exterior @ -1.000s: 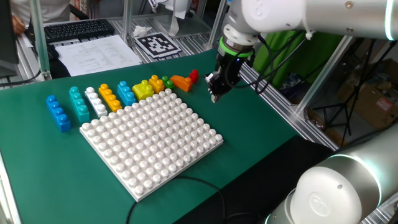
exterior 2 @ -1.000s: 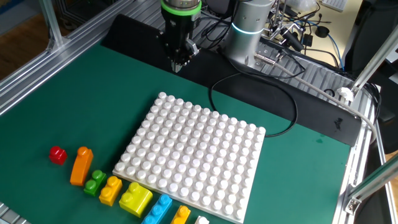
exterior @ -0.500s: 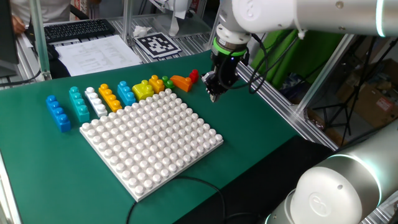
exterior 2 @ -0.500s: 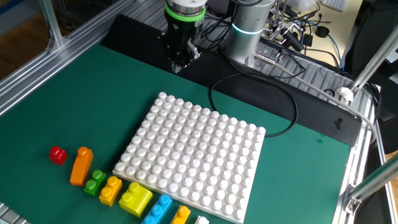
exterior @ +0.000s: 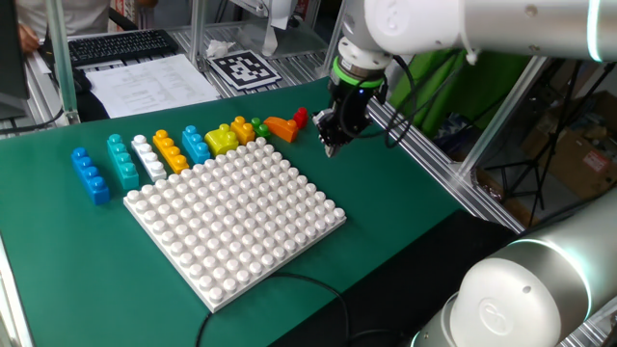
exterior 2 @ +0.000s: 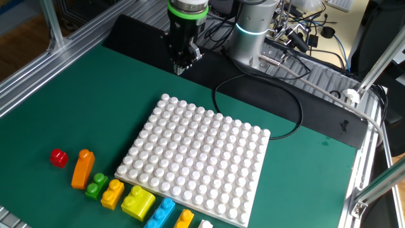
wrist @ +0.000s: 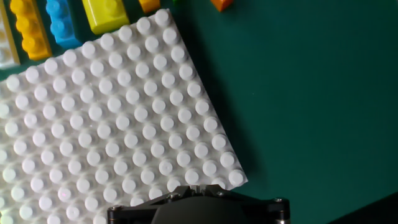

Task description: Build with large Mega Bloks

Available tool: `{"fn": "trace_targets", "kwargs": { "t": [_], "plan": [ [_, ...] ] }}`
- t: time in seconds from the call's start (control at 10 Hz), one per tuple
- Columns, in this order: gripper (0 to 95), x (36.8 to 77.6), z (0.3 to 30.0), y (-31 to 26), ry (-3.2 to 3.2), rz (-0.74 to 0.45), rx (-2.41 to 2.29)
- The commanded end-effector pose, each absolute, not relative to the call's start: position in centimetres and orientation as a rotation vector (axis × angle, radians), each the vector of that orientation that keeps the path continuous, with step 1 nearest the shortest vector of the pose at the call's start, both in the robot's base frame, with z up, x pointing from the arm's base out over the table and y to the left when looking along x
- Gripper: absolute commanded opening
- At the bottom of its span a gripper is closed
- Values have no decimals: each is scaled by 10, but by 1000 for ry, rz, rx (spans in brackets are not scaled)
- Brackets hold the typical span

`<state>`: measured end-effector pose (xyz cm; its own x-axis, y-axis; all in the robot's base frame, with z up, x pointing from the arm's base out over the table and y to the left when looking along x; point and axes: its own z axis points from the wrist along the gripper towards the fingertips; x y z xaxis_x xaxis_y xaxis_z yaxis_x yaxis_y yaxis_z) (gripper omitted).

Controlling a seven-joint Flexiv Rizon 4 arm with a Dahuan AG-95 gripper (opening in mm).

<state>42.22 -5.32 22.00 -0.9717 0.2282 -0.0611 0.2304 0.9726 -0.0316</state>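
Green matting is covering the table [exterior: 405, 202], and the white studded baseplate [exterior: 236, 217] is lying flat at centre frame in one fixed view. The Mega Bloks are sitting in a row along the baseplate's upper-left edge, none of them on the baseplate: the blue brick [exterior: 90, 175] at far left, then the teal brick [exterior: 121, 161], the white brick [exterior: 148, 157], the orange-yellow brick [exterior: 171, 151], the light blue brick [exterior: 196, 145], the yellow brick [exterior: 221, 139], a small green brick [exterior: 259, 126], the orange brick [exterior: 281, 126] and the red brick [exterior: 301, 117] at the row's right end.

The gripper [exterior: 331, 148] is hanging above the mat at upper centre, pointing downward, just right of the red brick and off the baseplate's far corner. Its fingers are pressed together and are carrying nothing. In the other fixed view the gripper [exterior 2: 179, 68] is hovering at top centre, beyond the baseplate's upper edge, well apart from the bricks at lower left.
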Motion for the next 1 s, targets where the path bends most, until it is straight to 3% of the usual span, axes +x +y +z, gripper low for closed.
{"fn": "trace_targets", "kwargs": {
  "t": [0.1, 0.3, 0.4, 0.5, 0.6, 1.0],
  "plan": [
    [0, 425, 219, -53, 3075, -62, 368],
    [0, 425, 219, -53, 3069, -72, 355],
    [190, 425, 219, -53, 3067, -70, 355],
    [190, 426, 219, -53, 3059, -69, 359],
    [380, 429, 218, -53, 3050, -70, 363],
    [380, 447, 213, -56, 3045, -94, 346]
  ]
}}
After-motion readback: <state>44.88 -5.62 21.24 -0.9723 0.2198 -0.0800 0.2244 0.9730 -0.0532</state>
